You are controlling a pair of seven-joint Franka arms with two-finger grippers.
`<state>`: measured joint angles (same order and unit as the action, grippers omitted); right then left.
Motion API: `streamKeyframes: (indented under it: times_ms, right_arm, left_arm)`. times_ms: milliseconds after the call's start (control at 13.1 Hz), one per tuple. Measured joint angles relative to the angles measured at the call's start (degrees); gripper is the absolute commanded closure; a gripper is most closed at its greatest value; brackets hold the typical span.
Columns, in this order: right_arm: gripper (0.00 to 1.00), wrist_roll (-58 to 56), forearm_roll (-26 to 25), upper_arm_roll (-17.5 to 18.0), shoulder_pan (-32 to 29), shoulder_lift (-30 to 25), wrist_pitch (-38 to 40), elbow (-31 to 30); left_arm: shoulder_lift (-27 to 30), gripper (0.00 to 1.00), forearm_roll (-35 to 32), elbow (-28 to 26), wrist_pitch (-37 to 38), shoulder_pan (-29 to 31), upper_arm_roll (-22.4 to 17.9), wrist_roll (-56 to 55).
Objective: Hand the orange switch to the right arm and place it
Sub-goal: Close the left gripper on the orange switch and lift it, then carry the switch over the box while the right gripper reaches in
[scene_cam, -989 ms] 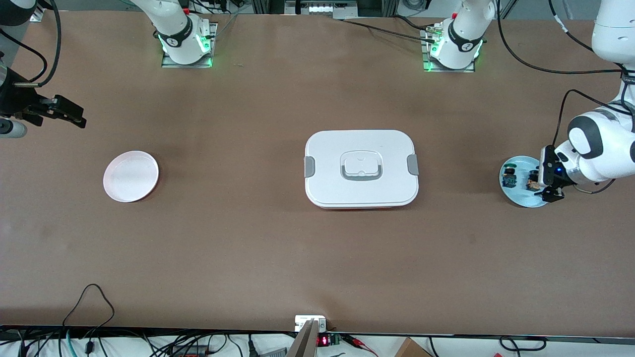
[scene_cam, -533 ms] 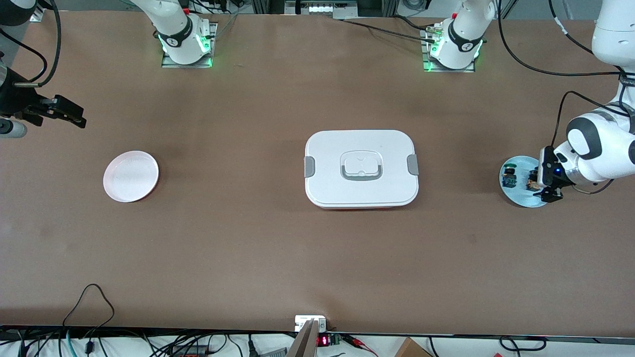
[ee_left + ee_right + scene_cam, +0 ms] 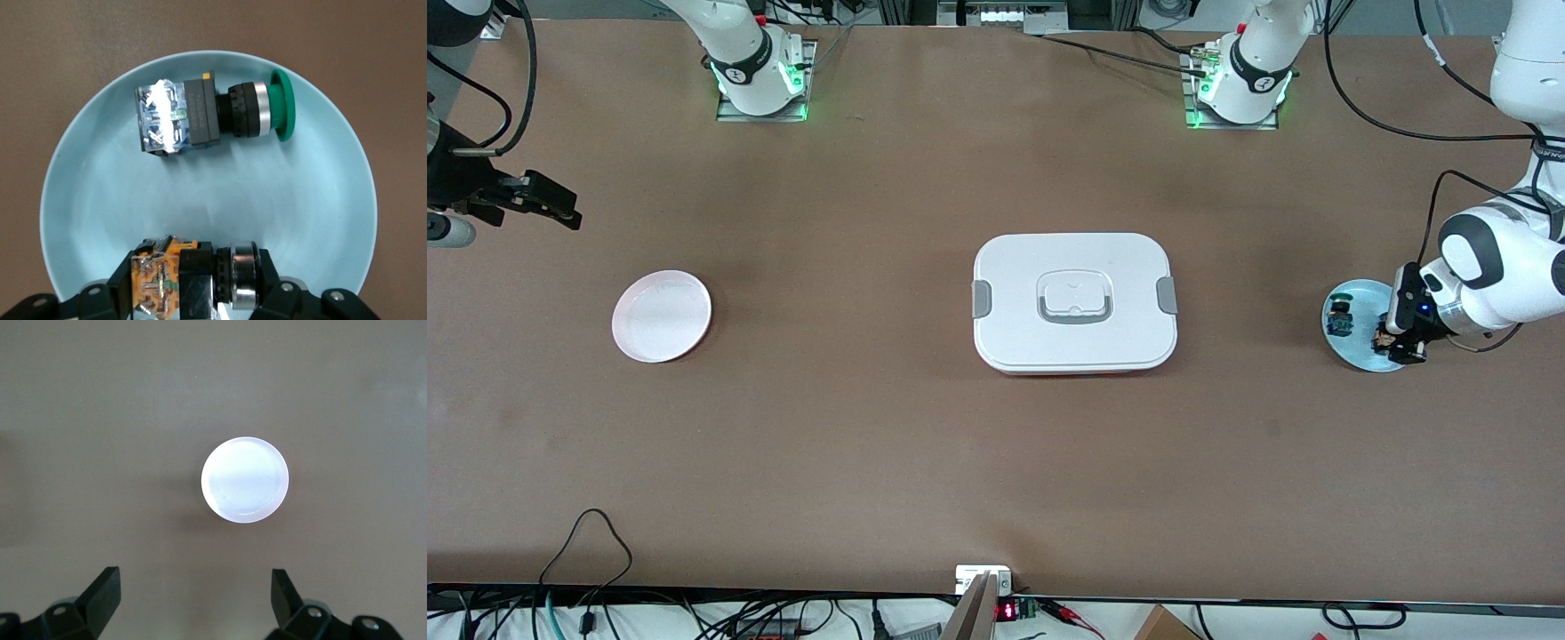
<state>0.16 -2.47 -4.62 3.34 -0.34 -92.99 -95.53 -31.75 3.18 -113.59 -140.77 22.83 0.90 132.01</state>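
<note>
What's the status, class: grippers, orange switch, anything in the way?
Left gripper shut on orange switch, down on blue plate. Right gripper open, waiting above pink plate. Green switch beside it, apart. White lidded box mid-table.

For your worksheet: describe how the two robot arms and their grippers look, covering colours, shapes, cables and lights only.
Both arms are white and rounded, with dark bands at the joints. Their bases glow green. The left arm trails black cables and shows a small blue light near its wrist. The left gripper and right gripper are black, each with two angular fingers.
</note>
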Motion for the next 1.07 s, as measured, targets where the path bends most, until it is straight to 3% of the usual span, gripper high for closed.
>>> streamKeyframes:
  times_ms: [228,457,761,913,1065]
  right_arm:
    - [0.0,0.0,0.0,0.0,0.0,0.0,0.0,0.0]
    - [0.0,0.0,0.8,0.1,0.2,0.0,0.0,0.0]
    - [0.0,0.1,1.7,0.0,0.2,0.0,-0.1,0.0]
    - [0.0,0.1,1.8,0.0,0.2,0.1,-0.1,0.0]
    - [0.0,0.1,1.8,-0.1,0.2,0.2,-0.1,0.0]
  left_arm:
    - [0.0,1.0,0.0,0.6,0.1,0.0,0.2,0.1]
    - [1.4,1.0,2.2,3.4,5.3,0.1,0.7,0.1]
    - [5.2,1.0,6.9,15.5,28.5,-0.1,2.8,-2.3]
    - [5.9,1.0,10.3,22.6,40.9,-0.5,7.4,-11.1]
    - [6.0,1.0,19.0,26.5,50.5,-1.4,10.7,-21.0]
